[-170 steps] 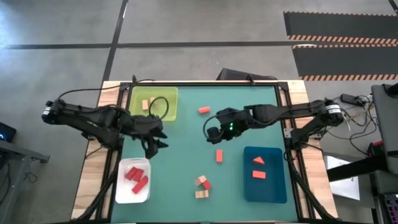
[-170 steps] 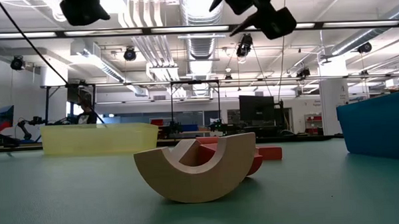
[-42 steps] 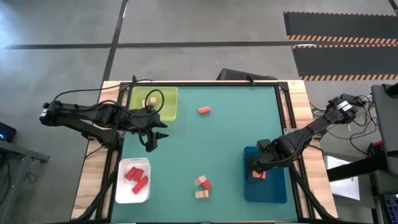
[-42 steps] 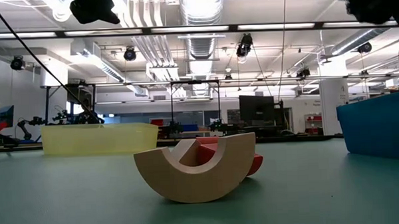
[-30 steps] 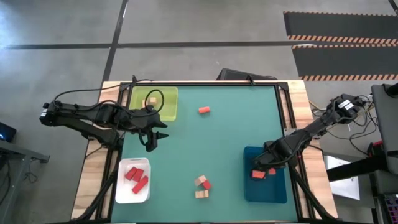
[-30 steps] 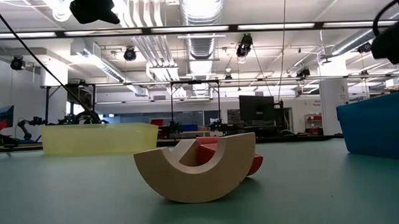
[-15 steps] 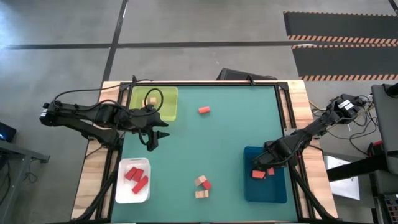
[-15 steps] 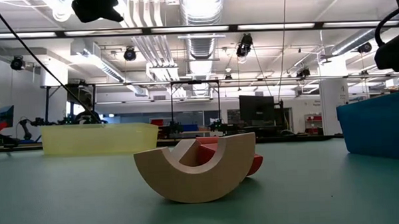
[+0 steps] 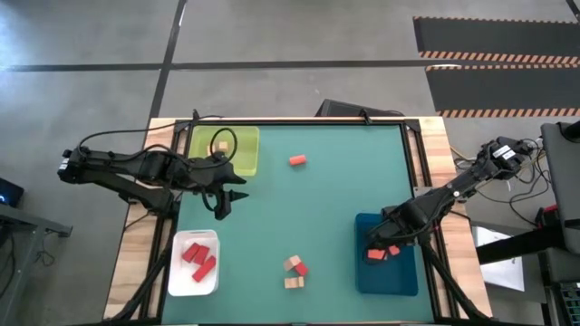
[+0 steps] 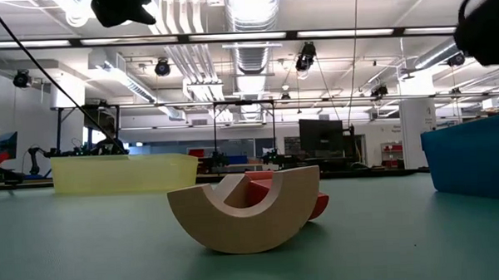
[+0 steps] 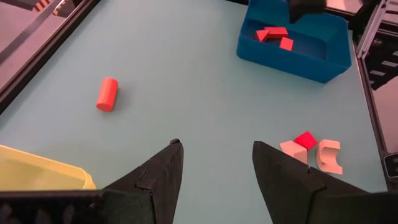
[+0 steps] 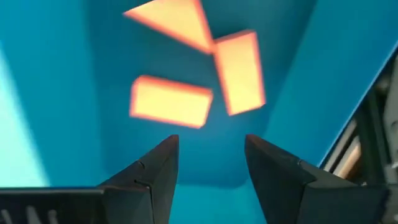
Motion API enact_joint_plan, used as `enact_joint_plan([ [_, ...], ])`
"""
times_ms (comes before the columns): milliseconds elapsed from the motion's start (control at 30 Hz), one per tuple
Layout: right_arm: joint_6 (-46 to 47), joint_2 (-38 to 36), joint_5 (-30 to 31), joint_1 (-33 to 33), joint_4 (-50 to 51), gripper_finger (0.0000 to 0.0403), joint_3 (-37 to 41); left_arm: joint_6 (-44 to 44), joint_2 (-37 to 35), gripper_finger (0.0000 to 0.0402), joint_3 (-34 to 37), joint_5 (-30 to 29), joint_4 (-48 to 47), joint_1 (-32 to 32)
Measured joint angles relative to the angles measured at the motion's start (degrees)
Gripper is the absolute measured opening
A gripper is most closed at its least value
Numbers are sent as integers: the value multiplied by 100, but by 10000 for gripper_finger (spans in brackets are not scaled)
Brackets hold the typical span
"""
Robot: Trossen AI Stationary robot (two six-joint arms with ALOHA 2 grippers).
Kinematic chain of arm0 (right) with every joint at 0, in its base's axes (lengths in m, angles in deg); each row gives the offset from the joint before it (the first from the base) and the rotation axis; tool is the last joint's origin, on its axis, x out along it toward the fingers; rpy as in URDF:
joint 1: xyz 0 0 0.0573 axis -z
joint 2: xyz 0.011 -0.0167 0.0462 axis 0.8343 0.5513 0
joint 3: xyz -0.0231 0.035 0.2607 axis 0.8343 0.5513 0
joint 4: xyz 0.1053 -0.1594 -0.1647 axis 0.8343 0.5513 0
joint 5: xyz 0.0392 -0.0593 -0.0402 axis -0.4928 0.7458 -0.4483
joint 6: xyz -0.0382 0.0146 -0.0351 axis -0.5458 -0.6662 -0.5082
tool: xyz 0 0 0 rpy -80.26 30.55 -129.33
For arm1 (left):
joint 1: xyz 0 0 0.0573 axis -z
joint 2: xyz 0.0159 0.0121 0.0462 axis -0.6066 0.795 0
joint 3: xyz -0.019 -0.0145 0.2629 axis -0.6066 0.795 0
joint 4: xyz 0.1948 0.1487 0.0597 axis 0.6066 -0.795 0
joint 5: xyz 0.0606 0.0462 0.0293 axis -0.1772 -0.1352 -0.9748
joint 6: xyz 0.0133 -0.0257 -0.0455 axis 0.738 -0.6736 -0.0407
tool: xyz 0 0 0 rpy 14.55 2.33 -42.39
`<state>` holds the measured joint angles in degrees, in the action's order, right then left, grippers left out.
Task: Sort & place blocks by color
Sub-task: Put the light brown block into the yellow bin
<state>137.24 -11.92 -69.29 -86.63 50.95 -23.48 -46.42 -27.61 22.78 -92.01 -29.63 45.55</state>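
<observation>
My right gripper (image 9: pixel 374 244) (image 12: pixel 211 140) hangs open over the blue tray (image 9: pixel 402 272), touching nothing. Below it three orange blocks lie on the tray floor: a triangle (image 12: pixel 174 20) and two bars (image 12: pixel 239 71) (image 12: pixel 171 102). My left gripper (image 9: pixel 232 198) (image 11: pixel 214 146) waits open above the mat near the yellow-green tray (image 9: pixel 240 154), which holds a tan block (image 9: pixel 220 146). An orange cylinder (image 9: pixel 297 160) (image 11: pixel 107 93) lies on the mat. Near the front edge sit a tan arch (image 10: pixel 245 211), a red block (image 11: pixel 305 139) and a tan piece (image 9: pixel 292 282).
A white tray (image 9: pixel 178 276) at the near left holds several red blocks (image 9: pixel 199 258). The green mat (image 9: pixel 308 208) lies bare between the cylinder and the front cluster. Wooden table borders and black frame rails run along both sides.
My right gripper has come down over the blue tray, staying open; the three orange blocks stay on the tray floor.
</observation>
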Motion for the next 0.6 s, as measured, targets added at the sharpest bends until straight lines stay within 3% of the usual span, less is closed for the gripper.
enact_joint_plan([
  [133,73,6,306,18,24,174,-438,0,0,177,0,0,0,0],
  [333,-8,11,1494,318,45,163,-1013,2,0,177,0,0,1,0],
  [600,-1250,13,2049,1206,43,144,-1492,-43,0,177,0,2,0,0],
])
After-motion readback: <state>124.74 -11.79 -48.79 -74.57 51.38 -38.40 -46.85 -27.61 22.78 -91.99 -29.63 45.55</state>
